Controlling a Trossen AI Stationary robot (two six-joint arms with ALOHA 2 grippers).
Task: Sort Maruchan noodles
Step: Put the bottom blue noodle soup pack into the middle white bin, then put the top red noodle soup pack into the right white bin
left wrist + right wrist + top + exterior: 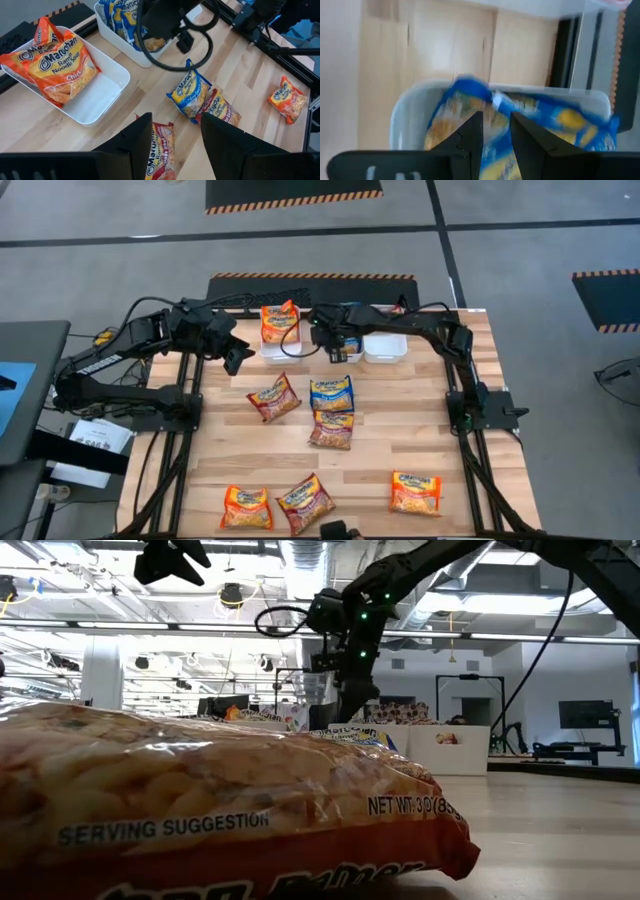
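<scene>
Several Maruchan noodle packets lie flat on the table: dark red [274, 397], blue [332, 392], dark red [331, 429], and orange [246, 507], dark red [305, 502] and orange [415, 492] near the front edge. Orange packets [55, 65] fill the left white bin [280, 352]. Blue packets [520, 112] lie in the middle bin [402, 117]. My right gripper [496, 132] hangs open just above that bin, pointing down, with nothing between its fingers. My left gripper [175, 145] hovers open, high over the dark red packet [160, 150].
The right white bin [385, 347] stands at the far edge beside the other two. In the low view a dark red packet [200, 810] fills the foreground. Bare wood lies between the middle packets and the front row.
</scene>
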